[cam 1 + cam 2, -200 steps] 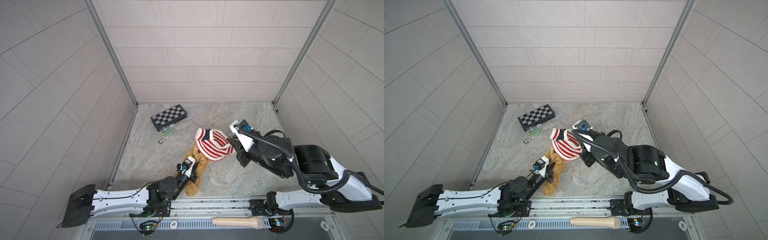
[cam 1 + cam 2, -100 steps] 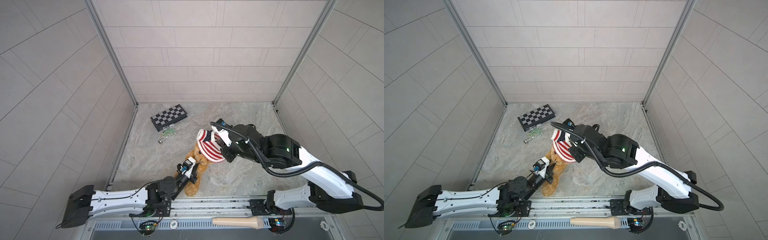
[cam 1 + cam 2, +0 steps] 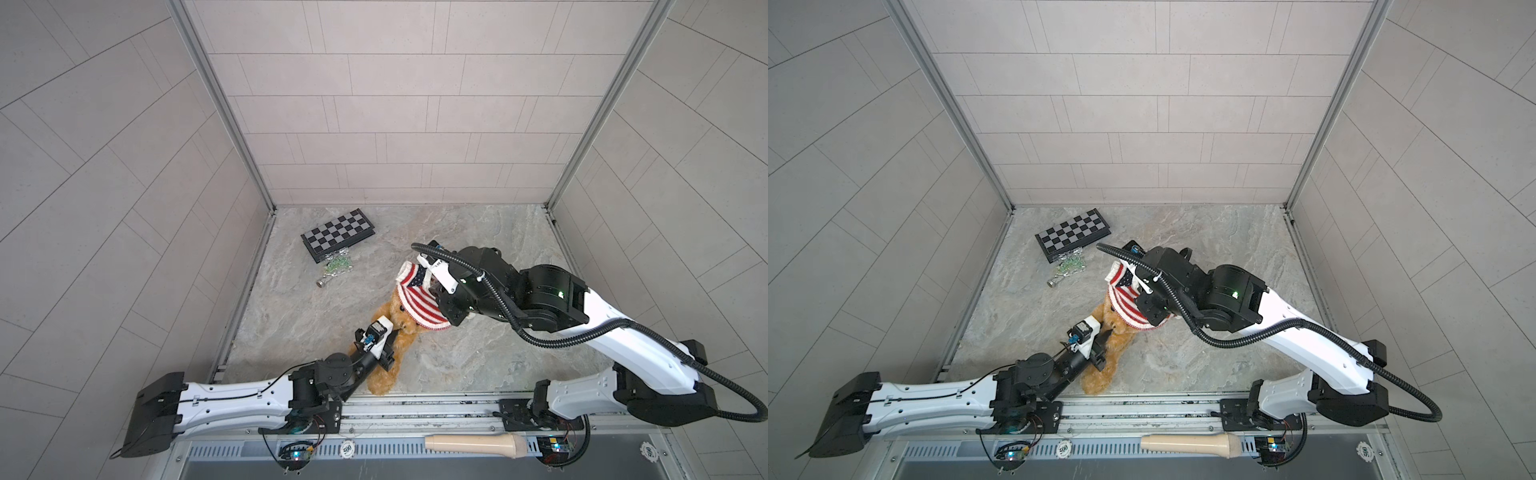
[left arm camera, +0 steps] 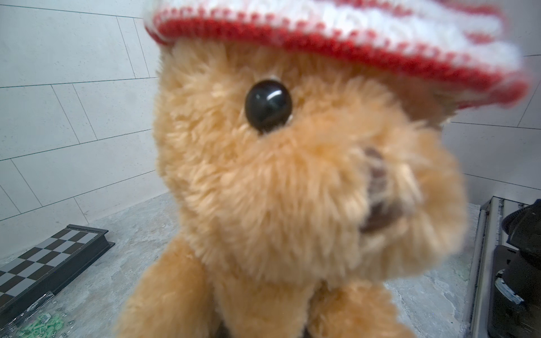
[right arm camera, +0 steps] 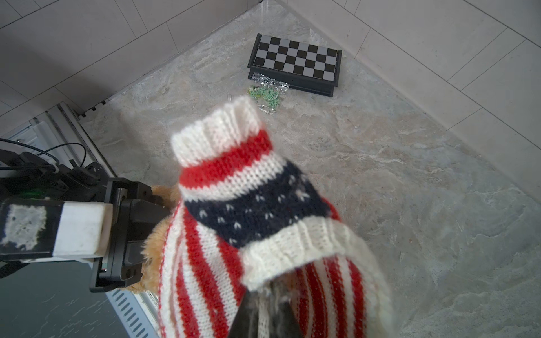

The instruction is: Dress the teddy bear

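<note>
The golden-tan teddy bear [image 3: 401, 343] [image 3: 1115, 347] is propped up near the front edge of the floor, facing my left wrist camera. Its face [image 4: 292, 190] fills that view. My left gripper [image 3: 390, 347] [image 3: 1100, 347] is shut on the bear's body, and fur hides the jaws in the left wrist view. A red, white and navy striped knit sweater [image 3: 417, 301] [image 3: 1127, 303] [image 5: 263, 210] sits over the top of the bear's head like a cap. Its red hem [image 4: 322, 38] lies just above the eye. My right gripper [image 5: 266, 310] is shut on the sweater's white ribbed edge from above.
A folded chessboard [image 3: 338, 235] [image 3: 1073, 235] [image 5: 294, 63] lies at the back left, with a clear bag of small green pieces [image 3: 338, 264] [image 5: 265, 93] and a small metal cylinder [image 3: 322, 283] beside it. A beige handle-shaped object [image 3: 473, 444] rests on the front rail. Tiled walls enclose three sides.
My right arm has swung left and over the bear, carrying the sweater with it, so the sweater now sits lower on the head. The left arm has held still.
</note>
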Controlling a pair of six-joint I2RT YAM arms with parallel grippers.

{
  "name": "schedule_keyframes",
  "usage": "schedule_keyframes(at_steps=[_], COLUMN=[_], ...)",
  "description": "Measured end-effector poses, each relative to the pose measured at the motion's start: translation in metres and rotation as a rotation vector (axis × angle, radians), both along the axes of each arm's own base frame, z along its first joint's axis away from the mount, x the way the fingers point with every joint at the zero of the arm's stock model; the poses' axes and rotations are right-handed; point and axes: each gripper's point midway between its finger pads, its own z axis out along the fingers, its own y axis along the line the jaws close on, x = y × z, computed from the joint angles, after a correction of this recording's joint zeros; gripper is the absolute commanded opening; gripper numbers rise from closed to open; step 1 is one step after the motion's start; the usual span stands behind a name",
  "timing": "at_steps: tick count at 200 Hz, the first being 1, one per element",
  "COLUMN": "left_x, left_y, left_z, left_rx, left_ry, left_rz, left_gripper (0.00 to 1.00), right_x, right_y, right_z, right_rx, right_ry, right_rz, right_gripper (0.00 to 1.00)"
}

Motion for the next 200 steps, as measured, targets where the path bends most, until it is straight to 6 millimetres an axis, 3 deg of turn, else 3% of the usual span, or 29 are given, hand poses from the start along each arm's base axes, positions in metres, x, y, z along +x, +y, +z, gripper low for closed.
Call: schedule_keyframes(at_steps=[109, 179, 200], left_x=[-0.002, -0.005, -0.006], left_y=[0.000, -0.001, -0.001], left_z=[-0.008, -0.003, -0.004], left_rx=[0.039, 0.022, 0.027], left_ry=[0.008, 0.002, 0.002], left_rz=[-0.014, -0.035, -0.045], left_gripper=[0.00, 0.00, 0.00], right_x=[-0.001, 0.007, 0.002], right_y=[-0.015, -0.003, 0.003], right_z=[0.001, -0.013, -0.015], right_rx=[0.035, -0.003, 0.008], right_ry=[-0.013, 0.006, 0.031], right_rz=[-0.032, -0.020, 0.018], right_gripper=[0.13, 0.14, 0.21])
